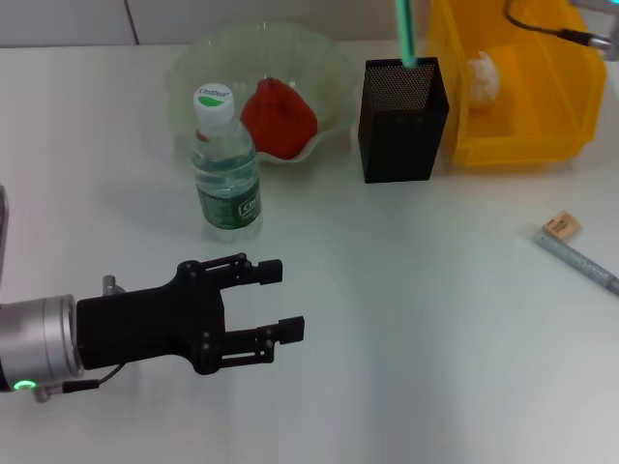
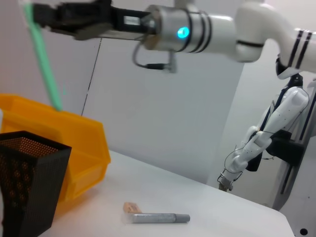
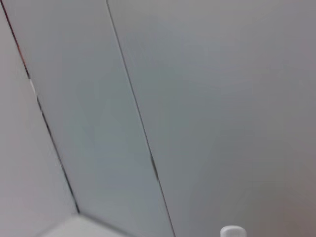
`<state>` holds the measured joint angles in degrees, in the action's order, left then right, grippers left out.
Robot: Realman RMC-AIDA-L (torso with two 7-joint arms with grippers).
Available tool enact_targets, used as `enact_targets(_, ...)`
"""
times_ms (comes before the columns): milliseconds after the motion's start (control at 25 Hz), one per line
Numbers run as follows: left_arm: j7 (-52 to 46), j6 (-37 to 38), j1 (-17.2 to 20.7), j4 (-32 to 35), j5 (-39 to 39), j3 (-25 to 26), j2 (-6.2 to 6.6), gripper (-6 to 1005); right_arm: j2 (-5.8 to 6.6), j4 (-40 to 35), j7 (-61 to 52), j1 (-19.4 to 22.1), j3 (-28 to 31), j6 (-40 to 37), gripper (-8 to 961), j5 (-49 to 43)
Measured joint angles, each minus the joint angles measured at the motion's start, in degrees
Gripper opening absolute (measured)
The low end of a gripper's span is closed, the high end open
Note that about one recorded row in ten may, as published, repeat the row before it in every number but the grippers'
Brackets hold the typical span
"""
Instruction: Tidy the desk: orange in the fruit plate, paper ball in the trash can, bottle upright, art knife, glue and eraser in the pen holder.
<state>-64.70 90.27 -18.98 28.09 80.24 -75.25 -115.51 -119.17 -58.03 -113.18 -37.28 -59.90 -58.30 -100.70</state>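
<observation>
My right gripper is shut on the top of the mint-green art knife, which hangs upright over the black mesh pen holder, its lower tip near the holder's mouth. Inside the pale-green fruit plate lies the orange. The bottle stands upright in front of the plate. A paper ball rests in the yellow trash can. At the desk's right, the tan eraser and the grey glue lie side by side. My left gripper is open and empty, low at the front left.
The pen holder stands close against the trash can. Eraser and glue lie near the desk's right edge. The right arm's cable hangs over the bin. The right wrist view holds mostly wall panels.
</observation>
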Motion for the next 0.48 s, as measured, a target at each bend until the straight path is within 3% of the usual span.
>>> enact_targets(240,0.59,-0.01,-0.30,0.12,-0.20,0.06,-0.55,756,-0.21,10.74,9.87,-4.41,-0.41,6.42,169,5.01)
enact_targets(480,0.80,-0.05,-0.63,0.12,-0.20,0.12,-0.75,756,-0.26,13.78,11.13,-5.45,-0.53,7.64,169,5.39)
